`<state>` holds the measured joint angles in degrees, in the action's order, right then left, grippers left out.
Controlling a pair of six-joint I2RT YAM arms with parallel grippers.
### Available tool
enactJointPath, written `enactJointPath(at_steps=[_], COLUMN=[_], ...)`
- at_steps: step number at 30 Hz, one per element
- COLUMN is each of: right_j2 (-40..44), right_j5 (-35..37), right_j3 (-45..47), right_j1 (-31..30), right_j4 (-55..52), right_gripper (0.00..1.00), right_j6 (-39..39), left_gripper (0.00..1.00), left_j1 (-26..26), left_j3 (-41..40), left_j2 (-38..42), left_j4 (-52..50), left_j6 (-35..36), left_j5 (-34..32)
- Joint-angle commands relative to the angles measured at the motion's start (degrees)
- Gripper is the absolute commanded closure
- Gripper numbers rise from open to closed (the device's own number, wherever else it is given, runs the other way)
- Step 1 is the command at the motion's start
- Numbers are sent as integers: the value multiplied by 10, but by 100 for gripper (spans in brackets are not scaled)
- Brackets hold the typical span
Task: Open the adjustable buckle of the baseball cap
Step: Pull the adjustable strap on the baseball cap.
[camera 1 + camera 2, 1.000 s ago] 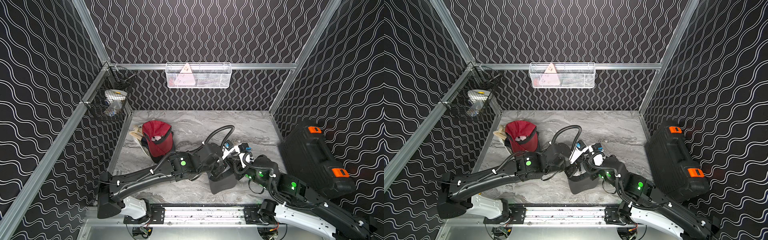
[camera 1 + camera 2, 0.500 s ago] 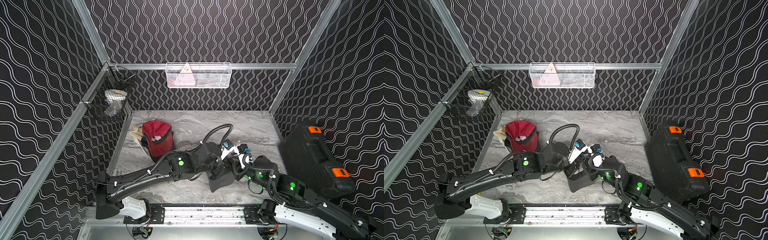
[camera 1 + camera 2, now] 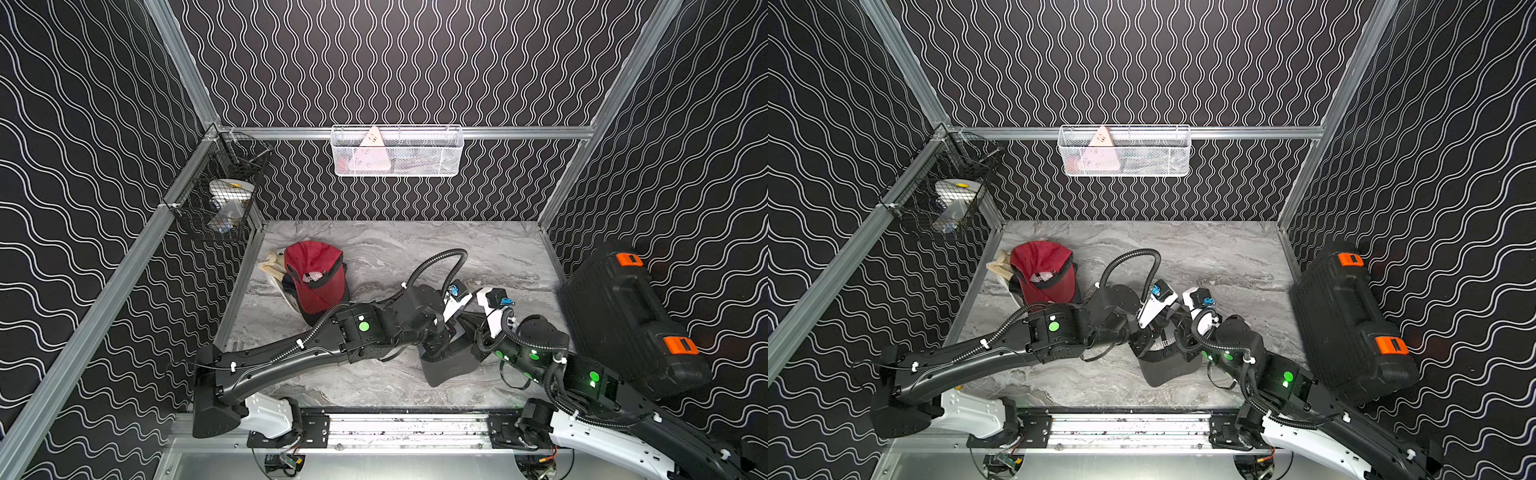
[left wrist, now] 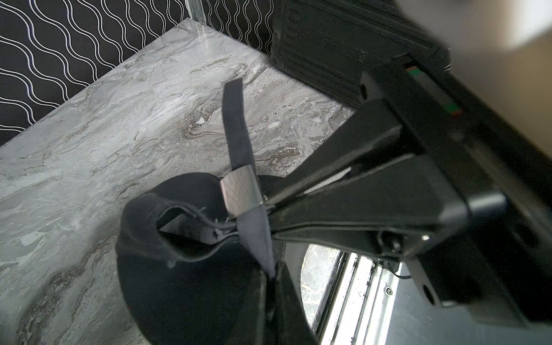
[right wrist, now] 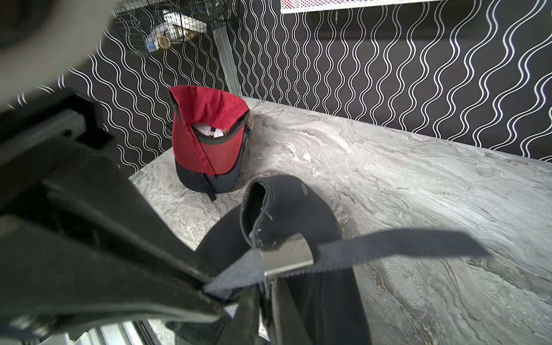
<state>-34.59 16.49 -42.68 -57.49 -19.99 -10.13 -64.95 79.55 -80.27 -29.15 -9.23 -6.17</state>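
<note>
Black cap (image 3: 451, 365) at front middle of table (image 3: 415, 249), between both arms. Left gripper (image 4: 270, 276) clamped on strap (image 4: 236, 119) just beside buckle (image 4: 242, 191), opposite the free tail. Right gripper (image 4: 266, 200) pinched shut on buckle's side edge, set crosswise to strap. Strap's long axis: left's grip, through buckle, to tail. Judgement: right works buckle, left anchors

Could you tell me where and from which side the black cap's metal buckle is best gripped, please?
Probably by its exposed side edge, coming in sideways across the strap. The buckle is a thin flat plate with strap leaving both ends, so only the edges are free. The left gripper pinches the strap beside it; the right gripper is shut on that edge.
</note>
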Motion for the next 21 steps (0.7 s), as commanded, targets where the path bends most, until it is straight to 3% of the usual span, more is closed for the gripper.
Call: enactJointPath(at_steps=[1,21], right_j2=[3,32], right_j5=[10,82], right_j3=[-3,-6], right_j1=[-1,-1], right_j4=[28,5], right_gripper=[91,94], right_j6=[-17,-49], left_gripper=[100,100], left_j1=[0,-1], left_j3=[-4,-18], left_j2=[0,14], left_j4=[14,16], left_j6=[-9,-11], left_j5=[7,7])
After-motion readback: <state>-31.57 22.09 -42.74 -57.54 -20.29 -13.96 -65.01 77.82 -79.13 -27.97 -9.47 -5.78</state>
